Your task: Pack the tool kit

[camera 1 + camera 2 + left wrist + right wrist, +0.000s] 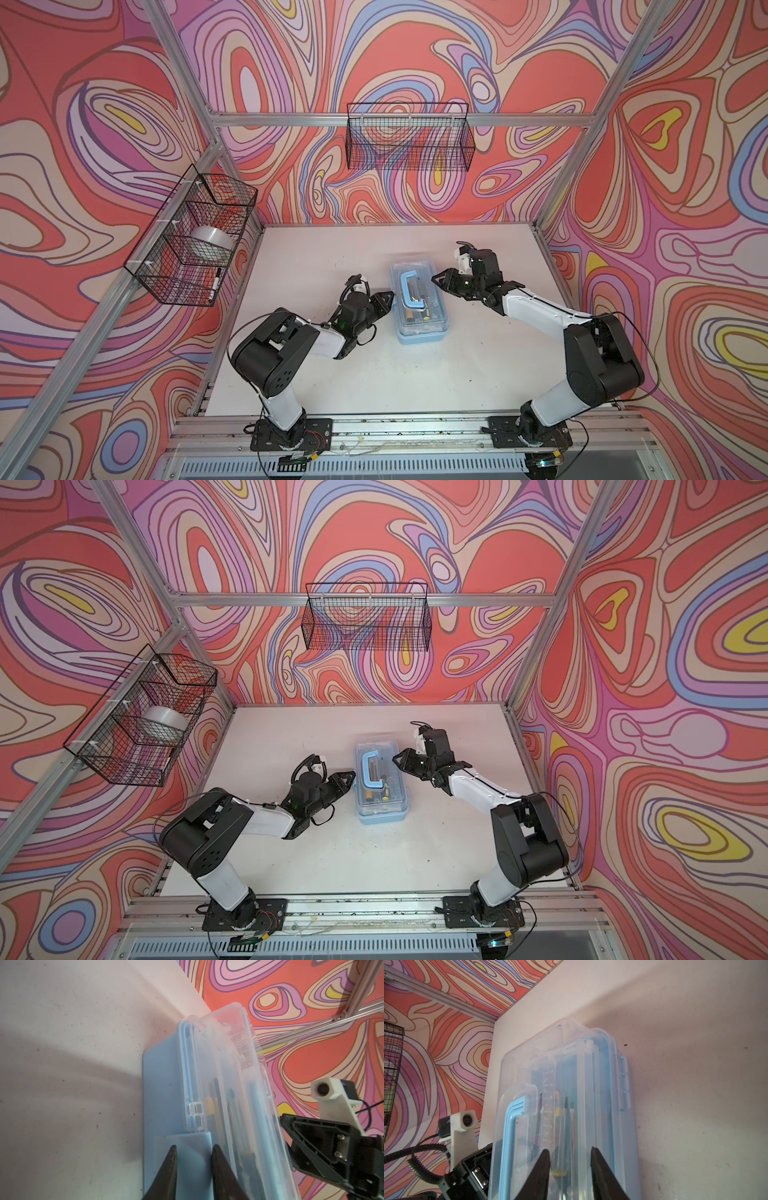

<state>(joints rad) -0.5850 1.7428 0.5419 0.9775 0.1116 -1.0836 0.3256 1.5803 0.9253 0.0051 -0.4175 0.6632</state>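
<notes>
White tabletop lies bare between swirl-patterned walls, and the tool kit sits about mid-table, one long side turned to each arm; its clear lid lies down over the blue base, screwdrivers show through it, and the blue handle lies flat on top; no loose tool is visible on the table, so I judge the filling done and the fastening of the box to be the step in hand; the left gripper is at the box's left wall, jaws a little apart and pinching nothing, tips just in front of the blue latch; whether they touch it, or whether it is snapped home, I cannot tell; the right gripper reaches in from the opposite side, jaws likewise parted and empty, tips over the lid between the handle and the hinge; the next move probably calls for the left tips to push the latch flap against the lid's lip while the right bears down on the lid or braces the box, since so light a box may skid; all table edges are well apart from the box, with open surface in front and behind; the tight spot is above the lid, where the two grippers are near each other; the back basket and side basket hang high on the walls, well clear.
</notes>
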